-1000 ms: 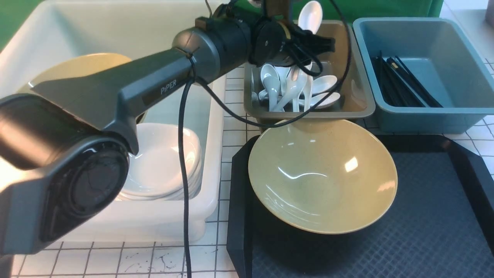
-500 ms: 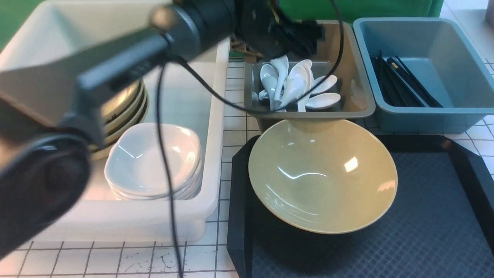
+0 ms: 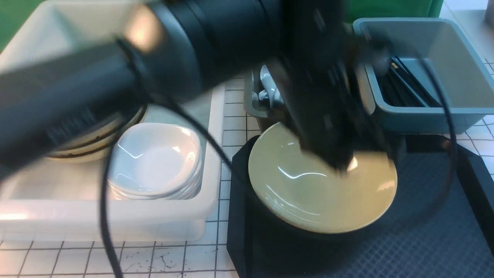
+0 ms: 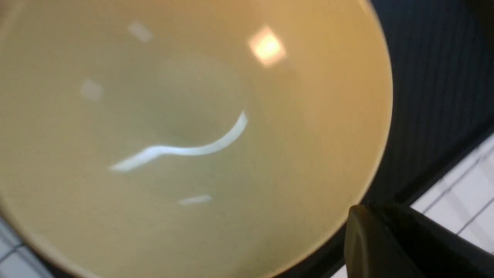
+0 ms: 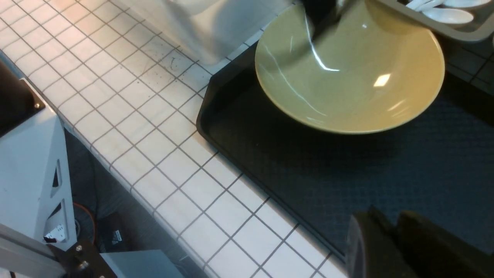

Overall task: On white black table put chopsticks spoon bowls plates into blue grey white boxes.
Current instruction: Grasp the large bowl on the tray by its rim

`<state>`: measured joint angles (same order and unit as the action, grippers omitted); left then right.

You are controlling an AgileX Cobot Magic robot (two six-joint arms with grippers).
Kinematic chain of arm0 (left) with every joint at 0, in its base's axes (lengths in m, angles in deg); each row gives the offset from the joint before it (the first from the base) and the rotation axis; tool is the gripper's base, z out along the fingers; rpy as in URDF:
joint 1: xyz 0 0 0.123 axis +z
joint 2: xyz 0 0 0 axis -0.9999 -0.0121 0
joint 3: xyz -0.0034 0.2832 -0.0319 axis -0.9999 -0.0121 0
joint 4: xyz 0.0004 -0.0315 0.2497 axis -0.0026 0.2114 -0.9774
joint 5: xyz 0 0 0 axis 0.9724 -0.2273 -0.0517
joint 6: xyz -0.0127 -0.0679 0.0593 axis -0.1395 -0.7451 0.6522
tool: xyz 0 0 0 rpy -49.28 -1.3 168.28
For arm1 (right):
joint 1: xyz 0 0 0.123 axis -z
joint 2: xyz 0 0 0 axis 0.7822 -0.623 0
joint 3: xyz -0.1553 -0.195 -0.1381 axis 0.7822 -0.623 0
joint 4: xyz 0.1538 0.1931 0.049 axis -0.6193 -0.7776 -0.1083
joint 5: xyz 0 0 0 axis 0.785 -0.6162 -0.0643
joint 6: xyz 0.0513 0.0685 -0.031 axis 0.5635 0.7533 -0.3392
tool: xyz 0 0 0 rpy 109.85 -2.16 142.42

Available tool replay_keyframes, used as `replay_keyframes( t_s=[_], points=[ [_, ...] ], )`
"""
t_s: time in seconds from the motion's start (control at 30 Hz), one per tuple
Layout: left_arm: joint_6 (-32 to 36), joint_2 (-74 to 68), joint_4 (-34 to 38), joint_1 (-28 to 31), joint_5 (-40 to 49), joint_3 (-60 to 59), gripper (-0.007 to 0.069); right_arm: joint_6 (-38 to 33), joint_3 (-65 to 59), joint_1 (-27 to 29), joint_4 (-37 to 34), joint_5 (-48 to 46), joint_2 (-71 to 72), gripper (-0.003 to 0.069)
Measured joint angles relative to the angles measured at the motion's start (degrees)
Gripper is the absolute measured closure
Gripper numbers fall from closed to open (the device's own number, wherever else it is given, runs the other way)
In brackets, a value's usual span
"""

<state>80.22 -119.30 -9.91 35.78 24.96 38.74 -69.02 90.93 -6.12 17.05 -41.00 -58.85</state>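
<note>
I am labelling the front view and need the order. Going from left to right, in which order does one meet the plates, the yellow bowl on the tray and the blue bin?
plates → yellow bowl → blue bin

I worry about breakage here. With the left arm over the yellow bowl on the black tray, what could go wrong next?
1. The left gripper, shut and blurred above the wide glossy olive-yellow bowl, could strike its slick inside instead of gripping the rim.
2. The arm's black cable hangs by the stacked small white dishes and might snag them.
</note>
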Motion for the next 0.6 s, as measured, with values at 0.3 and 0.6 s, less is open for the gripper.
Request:
replay_keyframes(
  t_s=[0.3,0.6],
  points=[
    [5.96,-5.38,-0.08,-1.76,-5.25,-3.03,0.0188,-0.06,0.0,0.0,0.0,0.0,0.0,0.055],
    [11.49,-13.94,-1.58,-1.76,-11.13,-3.03,-0.0022,-0.06,0.0,0.0,0.0,0.0,0.0,0.0547]
  ],
)
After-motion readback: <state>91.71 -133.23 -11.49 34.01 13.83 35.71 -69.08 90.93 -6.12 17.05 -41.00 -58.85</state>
